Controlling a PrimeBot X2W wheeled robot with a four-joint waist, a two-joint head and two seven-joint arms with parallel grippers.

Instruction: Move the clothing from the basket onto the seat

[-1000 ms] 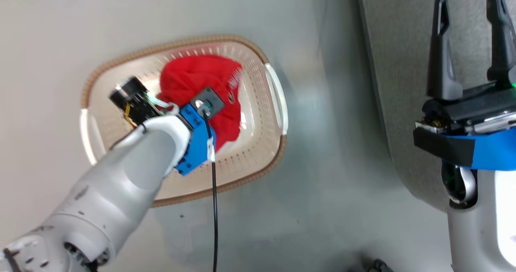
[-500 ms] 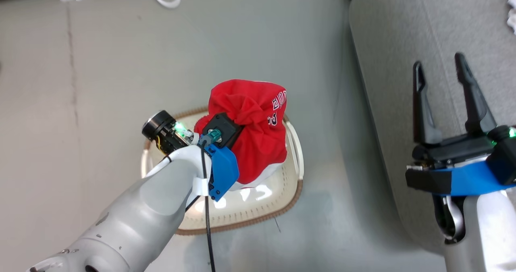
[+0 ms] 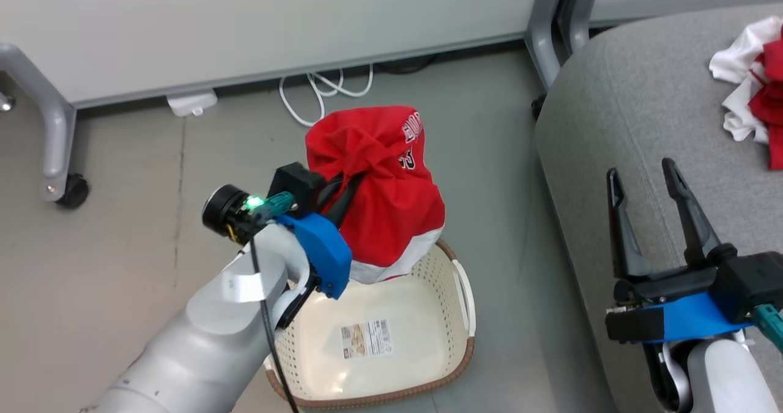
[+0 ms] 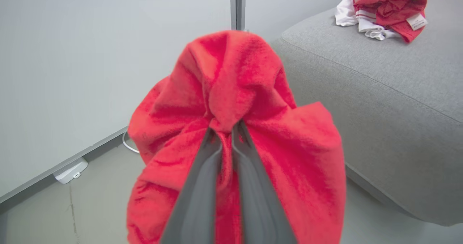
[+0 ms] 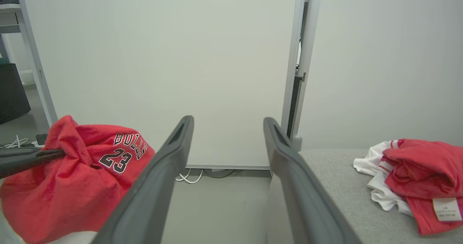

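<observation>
My left gripper (image 3: 350,183) is shut on a bunched red piece of clothing (image 3: 385,205) with a white hem and jersey lettering. It hangs above the far end of the cream basket (image 3: 318,364), whose bare floor shows a barcode sticker (image 3: 366,338). In the left wrist view the fingers (image 4: 202,171) pinch a fold of the clothing (image 4: 235,92). The grey seat (image 3: 612,107) lies to the right. A red-and-white garment (image 3: 755,89) rests on its far corner. My right gripper (image 3: 640,167) stands open over the seat's near edge, holding nothing.
A white wall panel runs along the back, with a metal leg on a caster (image 3: 67,189) at the left. White cables (image 3: 318,92) and a small white box (image 3: 191,103) lie on the grey floor by the wall. A grey post (image 3: 550,15) stands beside the seat.
The head camera has tilted up toward the wall. My left gripper has lifted the red clothing up out of the basket. The right gripper stays open.
</observation>
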